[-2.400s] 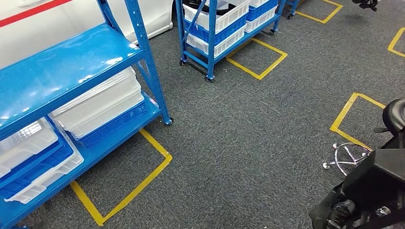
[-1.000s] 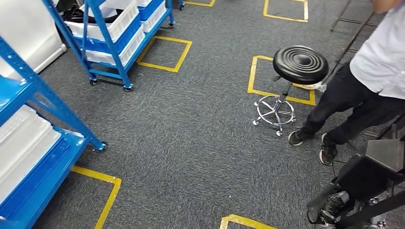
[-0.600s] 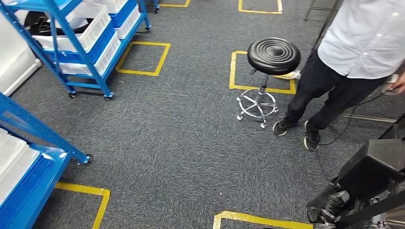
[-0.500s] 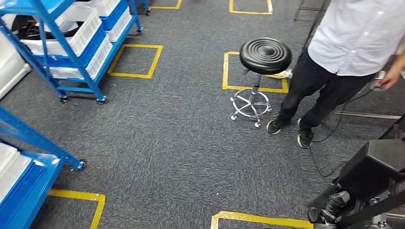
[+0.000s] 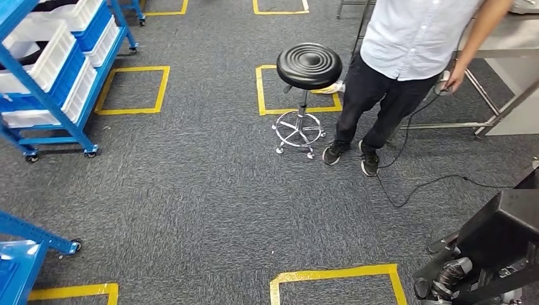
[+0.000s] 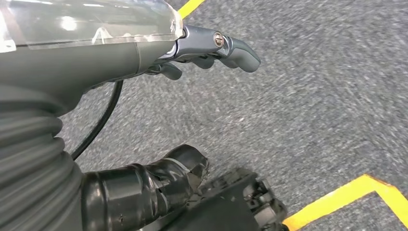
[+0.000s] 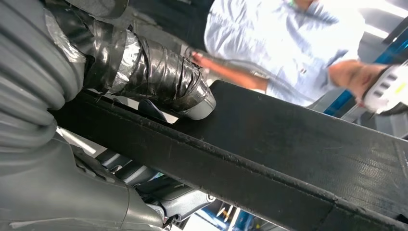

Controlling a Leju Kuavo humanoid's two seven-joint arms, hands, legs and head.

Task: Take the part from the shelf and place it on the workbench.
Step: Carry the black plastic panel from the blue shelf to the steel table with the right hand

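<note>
"Most of the view had changed by then, hadn't it?"

"It had. The robot had turned. The near shelf [image 5: 18, 253], which had filled the left side a couple of seconds before, was down to one blue corner at the lower left. The wheeled rack [image 5: 56, 95] with its white bins [image 5: 39, 56] had swung across to the upper left."

"And further along?"

"A black stool [image 5: 309, 65] stood by a yellow tape square [image 5: 262, 89]. A person [image 5: 413, 44] in a pale shirt was just beside it, not seen at the start. Past them the workbench [image 5: 499, 46] had come in at the upper right, with a cable [image 5: 419, 187] trailing over the carpet [image 5: 191, 184]."

"Where was the part?"

"Low on the right as before, well apart from the bench. The part [image 5: 502, 229], a flat black panel, sat in the right hand [image 5: 447, 277]."

"Could you see the grip from up top?"

"Barely. The right wrist camera told more: the taped thumb [image 7: 159, 82] pressed on one face of the panel and the fingers [image 7: 178, 198] wrapped under the other. The left wrist camera had the left hand [image 6: 202, 48] hanging over the carpet, fingers spread and holding nothing."
</note>
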